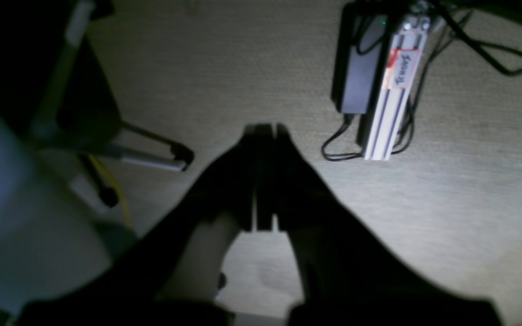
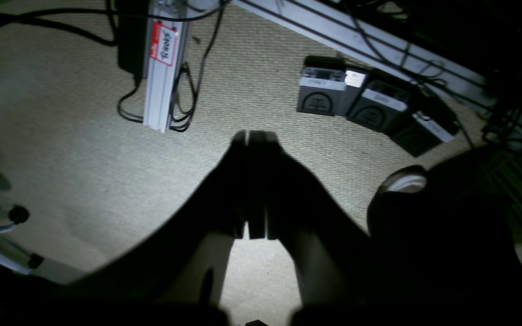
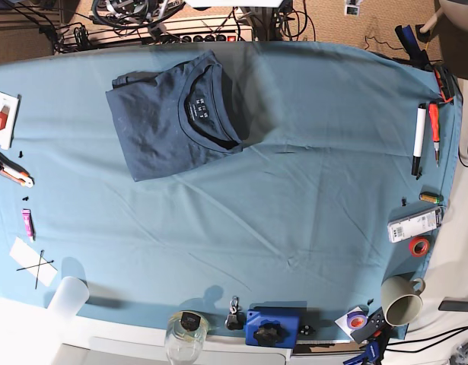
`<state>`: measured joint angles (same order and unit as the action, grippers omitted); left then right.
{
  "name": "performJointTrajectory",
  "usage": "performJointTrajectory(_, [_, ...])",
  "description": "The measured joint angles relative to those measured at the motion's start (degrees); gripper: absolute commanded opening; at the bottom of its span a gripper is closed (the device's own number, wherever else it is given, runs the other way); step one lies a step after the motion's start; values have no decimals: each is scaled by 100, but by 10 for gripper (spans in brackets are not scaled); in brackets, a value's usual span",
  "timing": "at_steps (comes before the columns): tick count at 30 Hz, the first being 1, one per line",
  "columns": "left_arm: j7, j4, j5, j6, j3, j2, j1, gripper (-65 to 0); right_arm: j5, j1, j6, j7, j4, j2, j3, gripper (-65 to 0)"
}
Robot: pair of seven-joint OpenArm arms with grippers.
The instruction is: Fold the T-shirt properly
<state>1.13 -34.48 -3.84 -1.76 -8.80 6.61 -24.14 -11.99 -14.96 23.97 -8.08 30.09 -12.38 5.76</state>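
Note:
The dark navy T-shirt [image 3: 176, 114] lies folded into a compact rectangle on the teal table cloth [image 3: 294, 175] at the upper left of the base view, collar and small white label facing up. Neither arm shows in the base view. In the left wrist view my left gripper [image 1: 264, 129] hangs over beige carpet, jaws pressed together with nothing between them. My right gripper [image 2: 254, 135] is likewise shut and empty above the carpet in the right wrist view. The T-shirt does not appear in either wrist view.
Markers [image 3: 419, 137], a tape roll [image 3: 420, 245] and a mug [image 3: 401, 300] sit along the table's right edge. A cup [image 3: 68, 293], a jar [image 3: 184, 334] and a blue clamp [image 3: 272, 327] line the near edge. Aluminium rails [image 1: 390, 104], cables and foot pedals [image 2: 369, 108] lie on the floor.

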Motion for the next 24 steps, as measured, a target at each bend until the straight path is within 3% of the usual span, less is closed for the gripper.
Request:
performJointTrajectory(16, [20, 0, 2, 2, 11, -39, -96, -650, 0, 0, 0, -2, 2, -37, 0, -650])
performJointTrajectory(24, [20, 0, 2, 9, -26, -42, -125, -650, 26, 2, 44, -2, 2, -387, 0, -650])
